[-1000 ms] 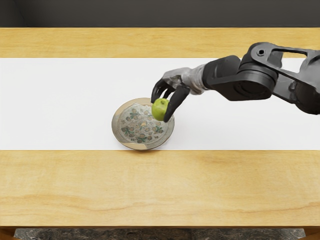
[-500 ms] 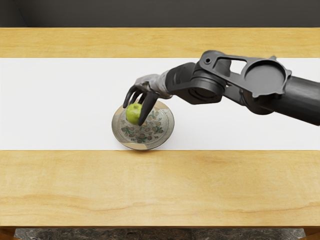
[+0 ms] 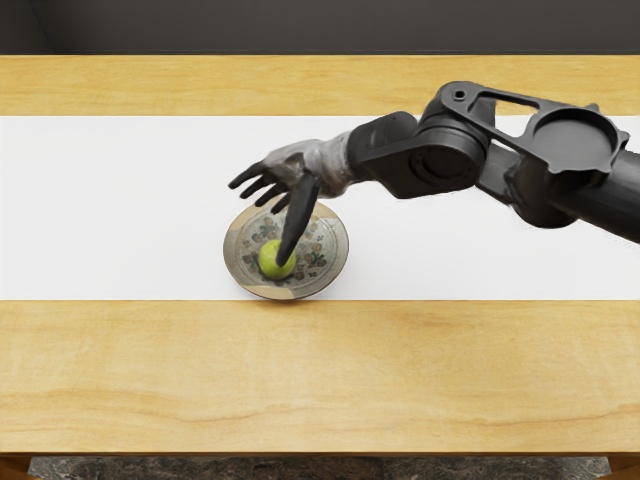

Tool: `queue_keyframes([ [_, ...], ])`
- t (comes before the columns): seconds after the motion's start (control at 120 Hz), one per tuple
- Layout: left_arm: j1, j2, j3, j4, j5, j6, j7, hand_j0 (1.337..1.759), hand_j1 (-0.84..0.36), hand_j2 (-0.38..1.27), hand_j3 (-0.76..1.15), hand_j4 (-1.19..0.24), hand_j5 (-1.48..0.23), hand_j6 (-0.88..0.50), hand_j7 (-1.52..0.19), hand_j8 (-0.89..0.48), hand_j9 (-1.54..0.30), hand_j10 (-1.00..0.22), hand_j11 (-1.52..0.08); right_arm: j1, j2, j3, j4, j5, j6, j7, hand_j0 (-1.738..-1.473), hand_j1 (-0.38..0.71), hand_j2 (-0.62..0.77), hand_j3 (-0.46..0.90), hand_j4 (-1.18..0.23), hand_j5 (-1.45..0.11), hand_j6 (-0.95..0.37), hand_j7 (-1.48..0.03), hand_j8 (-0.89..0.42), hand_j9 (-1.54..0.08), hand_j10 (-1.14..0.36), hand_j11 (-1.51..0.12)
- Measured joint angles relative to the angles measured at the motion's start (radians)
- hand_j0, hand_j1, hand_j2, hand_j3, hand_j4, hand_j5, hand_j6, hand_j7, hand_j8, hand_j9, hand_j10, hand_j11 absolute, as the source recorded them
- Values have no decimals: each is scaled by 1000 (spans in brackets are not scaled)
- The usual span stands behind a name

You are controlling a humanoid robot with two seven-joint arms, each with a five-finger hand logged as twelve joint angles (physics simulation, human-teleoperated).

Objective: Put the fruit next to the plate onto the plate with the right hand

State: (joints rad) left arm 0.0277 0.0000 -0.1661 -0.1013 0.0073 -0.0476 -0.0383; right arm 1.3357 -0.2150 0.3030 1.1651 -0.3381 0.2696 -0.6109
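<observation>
1. Right arm [image 3: 470,160] came in from the right edge, upper right of frame, and reached left toward the centre; big dark joints sat at its right end.
2. Right hand [image 3: 285,175] hung just above the plate's upper edge, a bit left of centre; it was spread wide and held nothing.
3. Most fingers fanned out toward the lower left; one long dark finger [image 3: 298,215] pointed down across the plate, tip at the fruit's upper right side; touching or just short of it, couldn't tell.
4. Fruit [image 3: 272,262] was small, round, yellow-green; it lay on the plate, in the lower left part, inside the rim; no fingers were wrapped around it.
5. Plate [image 3: 328,255] was round, with a busy pattern and a darker rim; it sat on the white strip, slightly left of centre, with its lower edge near the strip's lower border.
6. Strip [image 3: 120,210] ran the full width across the middle of the frame.
7. Table [image 3: 300,370] was light wood; it showed as a narrow band above the strip and a wide band below it; a dark background ran along the top edge.
</observation>
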Motion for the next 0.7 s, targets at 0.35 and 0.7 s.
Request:
queue_keyframes([
  [0.35, 0, 0, 0, 0, 0, 0, 0, 1658, 53, 50, 0, -247, -321, -247, -321, -247, -321, -247, -321, -359, -481, 384, 139, 491, 327, 0, -1658, -280, -6, 0, -59, -77, -56, -77, -55, -77, -58, -77],
  [0.7, 0, 0, 0, 0, 0, 0, 0, 1658, 53, 50, 0, -247, -321, -247, -321, -247, -321, -247, -321, -635, -713, 523, 150, 633, 341, 13, -1658, -297, -7, 0, -42, -57, -40, -57, -41, -57, -42, -57],
])
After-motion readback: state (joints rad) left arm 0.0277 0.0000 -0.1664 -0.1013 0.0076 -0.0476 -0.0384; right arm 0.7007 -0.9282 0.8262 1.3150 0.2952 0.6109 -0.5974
